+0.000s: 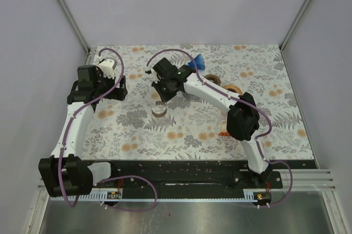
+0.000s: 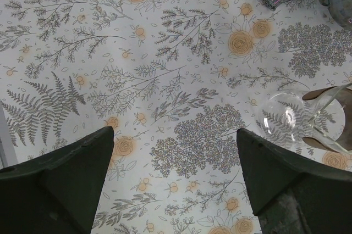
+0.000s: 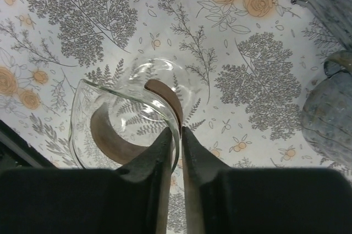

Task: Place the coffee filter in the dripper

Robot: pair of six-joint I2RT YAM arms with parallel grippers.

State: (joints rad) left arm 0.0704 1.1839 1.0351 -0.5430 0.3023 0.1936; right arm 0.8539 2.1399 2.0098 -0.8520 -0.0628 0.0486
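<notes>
Mid-table, on floral cloth [image 1: 181,135]: glass dripper [image 3: 118,118], rim pinched between closed fingers of right gripper [image 3: 177,131]. Left gripper [image 2: 175,131] hangs spread, empty, nearby. Coffee filter not clearly identifiable. Judged step: steadying dripper. Next: locate filter, pick it, seat it inside.

1. I work in a lab test cell, not a home: plain pale panels [image 1: 181,3] wall me in from 9 through 12 to 3 o'clock.
2. Aluminium frame posts [image 1: 66,11] rise at 10 and 2 o'clock.
3. A black base plate [image 1: 181,171] and a slotted metal rail [image 1: 308,178] run along 6 o'clock.
4. Only the floral cloth [image 1: 137,129] looks domestic.
</notes>
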